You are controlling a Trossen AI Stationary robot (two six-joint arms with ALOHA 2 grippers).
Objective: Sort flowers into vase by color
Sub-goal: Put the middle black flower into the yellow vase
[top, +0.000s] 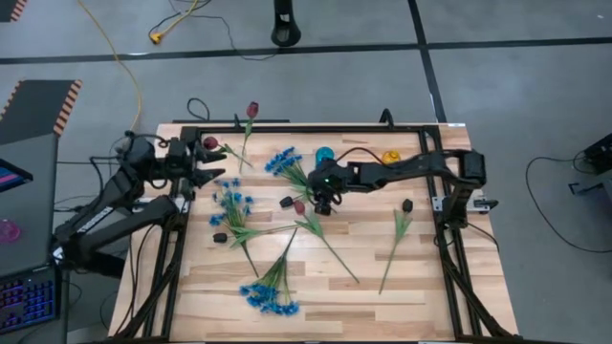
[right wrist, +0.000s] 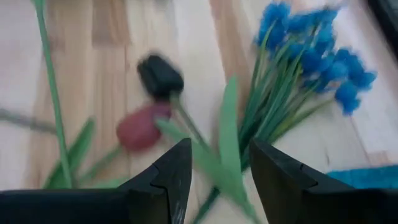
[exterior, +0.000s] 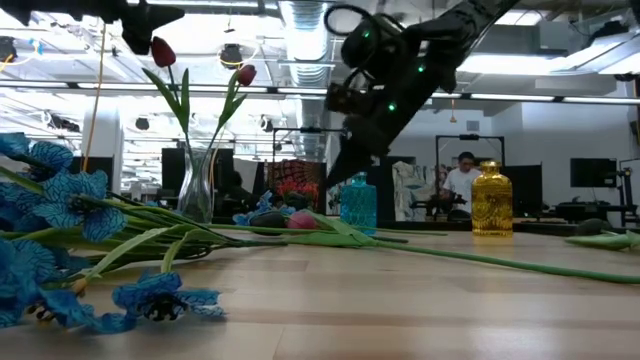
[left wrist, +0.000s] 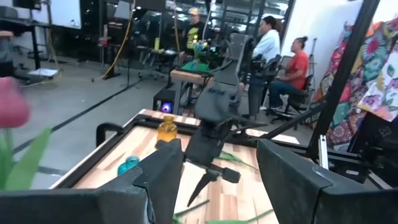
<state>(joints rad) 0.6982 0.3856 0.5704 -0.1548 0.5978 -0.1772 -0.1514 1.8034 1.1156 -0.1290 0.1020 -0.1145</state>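
Long-stemmed flowers lie flat across the table: blue bunches (top: 284, 162) (top: 232, 201) (top: 270, 296), a dark red tulip (top: 298, 206) and near-black buds (top: 286, 202) (top: 406, 205). Two red tulips (exterior: 163, 50) stand with their stems in a clear glass vase (exterior: 198, 185) at the far left. My right gripper (top: 323, 204) hovers open above the red tulip bud (right wrist: 140, 127) and a black bud (right wrist: 160, 76), pointing down. My left gripper (top: 208, 174) waits open beside the clear vase, above the table's left side.
A blue vase (top: 324, 155) and a yellow vase (top: 390, 158) stand at the far edge behind my right gripper. A black frame (top: 287, 127) rims the table. People sit at desks in the room beyond (left wrist: 267, 43).
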